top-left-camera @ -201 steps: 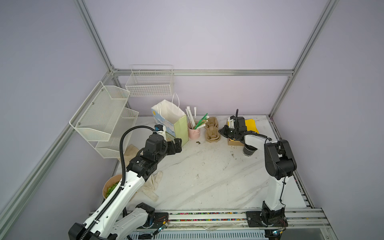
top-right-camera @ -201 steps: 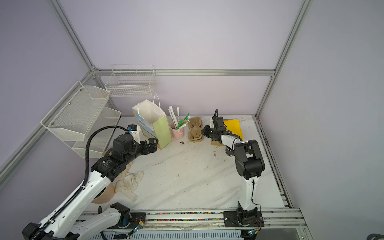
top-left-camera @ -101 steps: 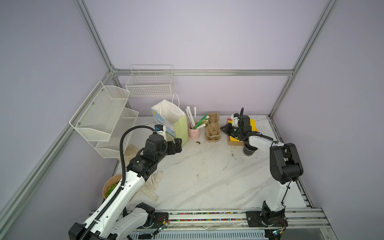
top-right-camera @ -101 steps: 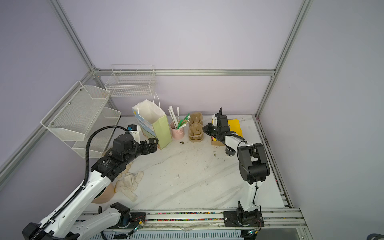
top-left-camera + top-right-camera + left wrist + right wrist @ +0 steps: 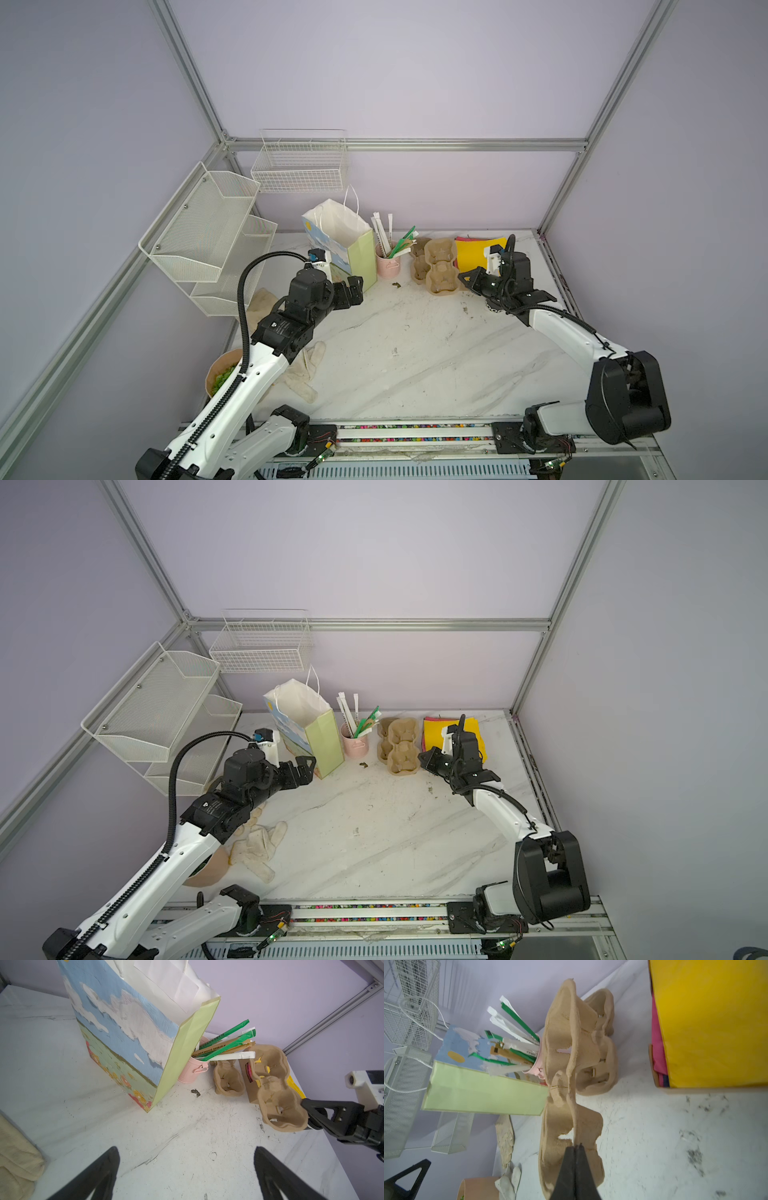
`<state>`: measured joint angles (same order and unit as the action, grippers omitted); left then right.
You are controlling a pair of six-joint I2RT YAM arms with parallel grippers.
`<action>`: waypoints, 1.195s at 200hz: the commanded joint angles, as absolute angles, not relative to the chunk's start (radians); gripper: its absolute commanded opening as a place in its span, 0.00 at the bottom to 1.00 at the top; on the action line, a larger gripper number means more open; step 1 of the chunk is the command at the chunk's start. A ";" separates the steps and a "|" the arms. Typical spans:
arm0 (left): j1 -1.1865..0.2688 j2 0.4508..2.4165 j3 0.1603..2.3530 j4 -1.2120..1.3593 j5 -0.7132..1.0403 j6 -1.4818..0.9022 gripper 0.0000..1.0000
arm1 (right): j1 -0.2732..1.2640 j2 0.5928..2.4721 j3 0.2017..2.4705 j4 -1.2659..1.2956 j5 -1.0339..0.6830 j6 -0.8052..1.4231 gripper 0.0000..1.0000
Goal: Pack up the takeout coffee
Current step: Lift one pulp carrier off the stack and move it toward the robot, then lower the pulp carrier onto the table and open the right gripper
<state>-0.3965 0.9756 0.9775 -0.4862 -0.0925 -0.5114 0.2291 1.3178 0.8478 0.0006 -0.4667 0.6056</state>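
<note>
Right now my right tool [image 5: 576, 1147] is closed tight on the thin rim of a pulp cup carrier [image 5: 562, 1064], pinching it by one end so that it hangs tilted, with its far end out toward the pink cup [image 5: 387, 266] of straws. My left tool [image 5: 186, 1149] has its jaws spread wide and holds nothing. It waits high over the table [image 5: 415, 374], with the paper bag [image 5: 345, 241] just ahead of it. The black coffee cup [image 5: 493, 308] stands on the table close behind my right tool, half hidden under that wrist, so I cannot tell whether its lid is on. I judge the step to be bringing this carrier out to bare table and setting it down ready for the cup. To do it well I should draw it back slowly. The rim is soft and a pinch at one end lets it swing. I should keep it clear of the straws and the second carrier [image 5: 419, 259] beyond it, level it with the sockets up, and lower it flat before letting go, without backing into the cup.
</note>
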 commanded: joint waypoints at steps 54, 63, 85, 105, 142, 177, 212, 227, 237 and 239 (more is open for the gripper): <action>-0.388 0.951 0.954 -0.448 -0.086 -0.495 1.00 | 0.237 1.038 0.581 -0.197 -0.433 0.652 0.00; -0.388 0.951 0.955 -0.449 -0.086 -0.495 1.00 | 0.237 1.045 0.554 -0.187 -0.442 0.653 0.00; -0.388 0.950 0.954 -0.451 -0.089 -0.495 1.00 | 0.236 1.044 0.500 -0.124 -0.447 0.670 0.00; -0.388 0.951 0.953 -0.452 -0.093 -0.493 1.00 | 0.237 1.046 0.492 -0.108 -0.418 0.673 0.00; -0.388 0.956 0.954 -0.452 -0.094 -0.492 1.00 | 0.236 1.086 0.497 -0.139 -0.371 0.663 0.00; -0.388 0.959 0.954 -0.452 -0.095 -0.492 1.00 | 0.237 1.102 0.513 -0.156 -0.349 0.676 0.07; -0.387 0.956 0.954 -0.451 -0.100 -0.490 1.00 | 0.236 1.054 0.602 -0.230 -0.280 0.660 0.34; -0.388 0.953 0.954 -0.451 -0.104 -0.490 1.00 | 0.237 1.051 0.660 -0.266 -0.244 0.632 0.49; -0.387 0.953 0.956 -0.452 -0.109 -0.494 1.00 | 0.237 1.061 0.699 -0.288 -0.230 0.617 0.59; -0.387 0.952 0.958 -0.451 -0.110 -0.496 1.00 | 0.237 1.062 0.705 -0.291 -0.229 0.612 0.60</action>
